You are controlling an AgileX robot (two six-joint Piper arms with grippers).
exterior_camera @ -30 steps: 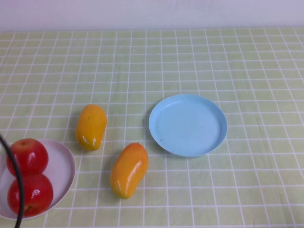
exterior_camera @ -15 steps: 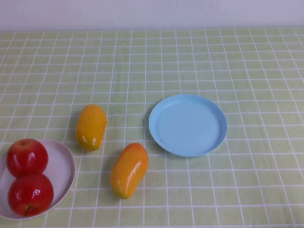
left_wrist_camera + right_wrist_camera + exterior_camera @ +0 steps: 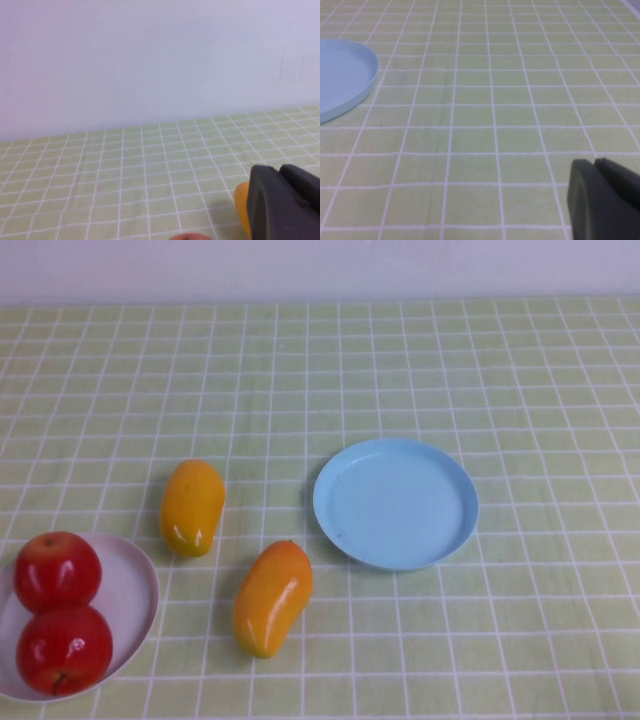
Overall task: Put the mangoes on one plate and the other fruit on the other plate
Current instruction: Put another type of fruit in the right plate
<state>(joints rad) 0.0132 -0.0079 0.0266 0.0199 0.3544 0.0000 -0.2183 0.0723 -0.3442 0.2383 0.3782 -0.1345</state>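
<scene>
Two red apples (image 3: 57, 570) (image 3: 63, 648) lie on the white plate (image 3: 142, 585) at the near left. Two orange-yellow mangoes rest on the cloth, one (image 3: 192, 506) just beyond the white plate, the other (image 3: 272, 597) nearer, beside the empty light blue plate (image 3: 395, 502). Neither gripper shows in the high view. In the left wrist view my left gripper (image 3: 280, 169) is shut and holds nothing, with a sliver of mango (image 3: 241, 205) behind it. My right gripper (image 3: 595, 161) is shut over bare cloth, well apart from the blue plate (image 3: 350, 75).
A green checked tablecloth (image 3: 520, 390) covers the table up to a pale wall at the back. A red sliver, probably an apple (image 3: 190, 237), peeks in at the edge of the left wrist view.
A thin dark cable that crossed the white plate at the left edge one second ago has gone out of the high view. The fruit and plates have not moved.
</scene>
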